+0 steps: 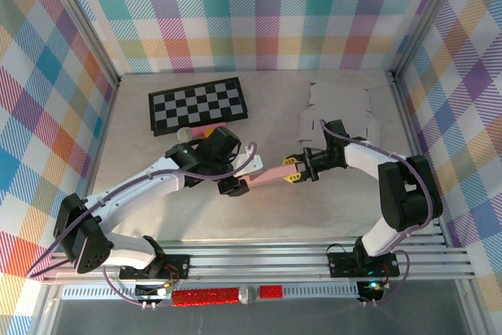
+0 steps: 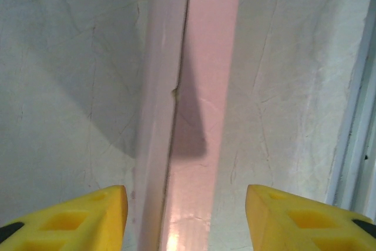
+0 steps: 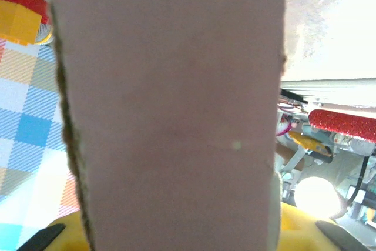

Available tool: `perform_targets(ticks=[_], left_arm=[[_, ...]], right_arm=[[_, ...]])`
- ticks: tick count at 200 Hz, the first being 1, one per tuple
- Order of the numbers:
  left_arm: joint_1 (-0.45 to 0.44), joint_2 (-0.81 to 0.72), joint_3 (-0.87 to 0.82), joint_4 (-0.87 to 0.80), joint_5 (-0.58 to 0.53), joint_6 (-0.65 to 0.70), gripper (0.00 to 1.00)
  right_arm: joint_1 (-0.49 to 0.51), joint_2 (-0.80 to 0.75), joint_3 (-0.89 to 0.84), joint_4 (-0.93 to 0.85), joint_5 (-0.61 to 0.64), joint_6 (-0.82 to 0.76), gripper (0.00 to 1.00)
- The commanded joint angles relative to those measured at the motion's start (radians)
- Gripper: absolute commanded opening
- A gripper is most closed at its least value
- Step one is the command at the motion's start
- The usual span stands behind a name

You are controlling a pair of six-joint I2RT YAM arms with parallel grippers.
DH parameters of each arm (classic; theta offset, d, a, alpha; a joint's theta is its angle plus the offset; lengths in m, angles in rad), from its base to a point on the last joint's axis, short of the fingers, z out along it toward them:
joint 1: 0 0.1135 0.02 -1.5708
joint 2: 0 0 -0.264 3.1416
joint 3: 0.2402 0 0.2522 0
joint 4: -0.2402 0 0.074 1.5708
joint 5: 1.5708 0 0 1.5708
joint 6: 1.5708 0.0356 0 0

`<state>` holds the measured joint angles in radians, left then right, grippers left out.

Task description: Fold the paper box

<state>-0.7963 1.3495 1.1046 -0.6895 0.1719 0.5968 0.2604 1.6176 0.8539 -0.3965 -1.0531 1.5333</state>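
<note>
Over table [image 1: 196, 217], clamps box [image 1: 267, 175] end in right gripper [image 1: 292, 172]; straddles it with left gripper [image 2: 185, 197], jaws apart; looks part-folded; ends probably left to tuck.

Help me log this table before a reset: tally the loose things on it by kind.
Pink paper box: 1
Flat unfolded cardboard sheet: 1
Black-and-white checkered board: 1
Small pink item with a yellow end: 1
Total: 4
</note>
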Motion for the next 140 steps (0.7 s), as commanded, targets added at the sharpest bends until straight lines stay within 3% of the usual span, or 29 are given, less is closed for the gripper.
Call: perform_targets(ticks=[1,56,89,140], left_arm=[[-0.017,0.02,0.021,-0.018,0.0,0.047,0.56],[-0.024,0.091,0.047,-0.012,0.034,0.081,0.56],[-0.024,0.151,0.061,0.006,-0.029,0.086,0.56],[-0.024,0.211,0.092,0.016,-0.036,0.066,0.53]], right_arm=[[-0.007,-0.029,-0.067,0.038,0.007,0.134,0.29],[-0.012,-0.008,-0.099,0.083,0.023,0.183,0.29],[-0.017,0.0,-0.11,0.081,0.028,0.187,0.3],[-0.089,-0.017,-0.137,0.047,0.067,0.147,0.43]])
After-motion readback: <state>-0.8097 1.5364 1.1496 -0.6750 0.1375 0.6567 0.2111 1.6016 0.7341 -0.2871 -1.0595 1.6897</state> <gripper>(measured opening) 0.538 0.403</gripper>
